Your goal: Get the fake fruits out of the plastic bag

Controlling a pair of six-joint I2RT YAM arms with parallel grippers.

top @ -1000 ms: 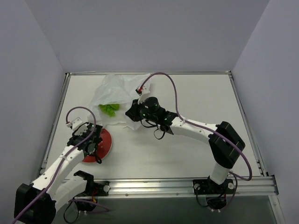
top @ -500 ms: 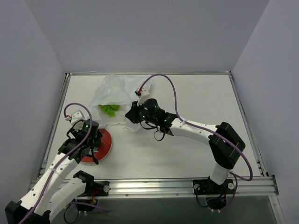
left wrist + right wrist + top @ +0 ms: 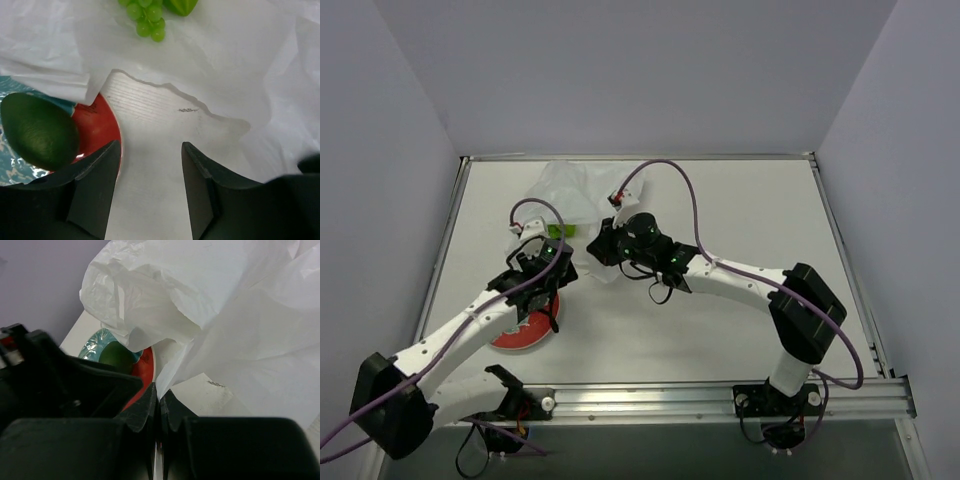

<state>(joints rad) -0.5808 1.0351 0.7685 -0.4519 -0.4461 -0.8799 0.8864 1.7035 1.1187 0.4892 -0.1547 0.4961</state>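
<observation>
The white plastic bag [image 3: 565,190] lies at the back left, its mouth facing the plate. My right gripper [image 3: 601,247] is shut on the bag's edge film [image 3: 172,367] and holds it up. My left gripper [image 3: 554,260] is open and empty, low over the table just in front of the bag's mouth [image 3: 150,150]. The light green grape bunch [image 3: 147,17] and the yellow-green fruit [image 3: 181,5] lie on the bag film ahead of it. The dark green round fruit [image 3: 37,131] sits on the red-rimmed plate [image 3: 102,131], just clear of a bag flap; it also shows in the right wrist view [image 3: 118,355].
The red-rimmed plate [image 3: 520,330] lies at the near left, partly hidden under my left arm. The two grippers are close together at the bag's mouth. A raised rail runs along the table's edges [image 3: 450,230].
My left gripper has swung from over the plate up and right to the bag's mouth. My right gripper has kept its hold on the bag edge, nearly still.
</observation>
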